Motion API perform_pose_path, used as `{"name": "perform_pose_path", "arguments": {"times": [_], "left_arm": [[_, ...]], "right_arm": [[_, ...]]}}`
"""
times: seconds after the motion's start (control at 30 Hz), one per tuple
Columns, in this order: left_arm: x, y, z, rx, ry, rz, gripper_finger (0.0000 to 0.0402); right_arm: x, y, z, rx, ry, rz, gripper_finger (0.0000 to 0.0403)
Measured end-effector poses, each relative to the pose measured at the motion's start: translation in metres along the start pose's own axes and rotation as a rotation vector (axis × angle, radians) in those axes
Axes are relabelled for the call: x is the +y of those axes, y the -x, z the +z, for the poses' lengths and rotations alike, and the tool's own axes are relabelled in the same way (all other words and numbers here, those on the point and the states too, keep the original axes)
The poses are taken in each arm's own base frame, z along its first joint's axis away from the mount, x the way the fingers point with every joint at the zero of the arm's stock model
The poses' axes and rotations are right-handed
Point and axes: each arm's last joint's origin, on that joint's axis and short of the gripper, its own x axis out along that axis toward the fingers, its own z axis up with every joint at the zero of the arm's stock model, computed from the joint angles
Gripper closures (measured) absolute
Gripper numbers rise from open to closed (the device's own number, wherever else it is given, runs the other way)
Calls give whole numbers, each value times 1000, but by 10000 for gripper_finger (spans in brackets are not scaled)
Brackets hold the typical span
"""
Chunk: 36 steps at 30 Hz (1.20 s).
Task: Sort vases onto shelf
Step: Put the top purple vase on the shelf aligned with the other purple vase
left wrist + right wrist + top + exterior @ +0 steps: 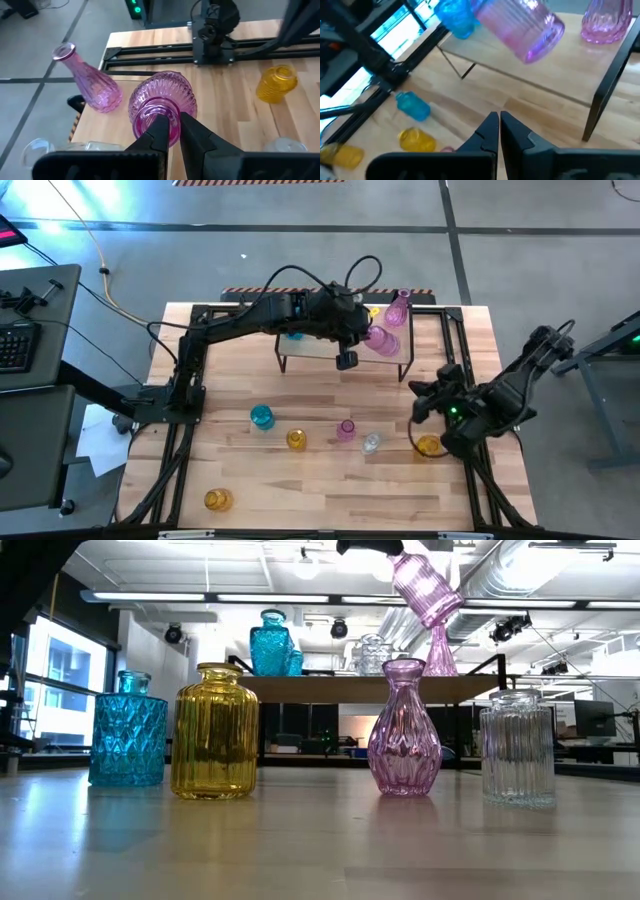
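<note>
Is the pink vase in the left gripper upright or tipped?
Tipped. The left gripper pinches the pink vase by its rim, and it hangs slanted above the shelf.

Eleven vases (pixel 262 417), one shelf (pixel 310 348), two arms (pixel 230 325).

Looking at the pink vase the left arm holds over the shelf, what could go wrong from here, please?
1. The left gripper pinches only the rim of the ribbed pink vase, which hangs tilted; it might slip or land on its side.
2. The slender pink vase stands close by on the shelf, so lowering could knock it.
</note>
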Motion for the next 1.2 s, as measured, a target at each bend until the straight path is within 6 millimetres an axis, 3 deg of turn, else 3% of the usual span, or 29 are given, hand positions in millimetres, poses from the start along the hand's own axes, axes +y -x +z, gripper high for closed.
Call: {"name": "perform_pose_path", "arguments": {"times": [0.27, 0.53, 0.87, 1.2], "left_arm": [[5, 0, -1, -1, -30, -14, 385], [9, -24, -11, 54, -34, -20, 385], [6, -26, -11, 56, -48, -31, 385], [9, -26, -11, 51, -44, -10, 385]], "right_arm": [[8, -25, 17, -30, -23, -46, 403], [12, -55, 40, 33, 35, -77, 403], [-9, -78, 69, 154, 52, -137, 403], [-42, -91, 104, 319, 21, -75, 403]]}}
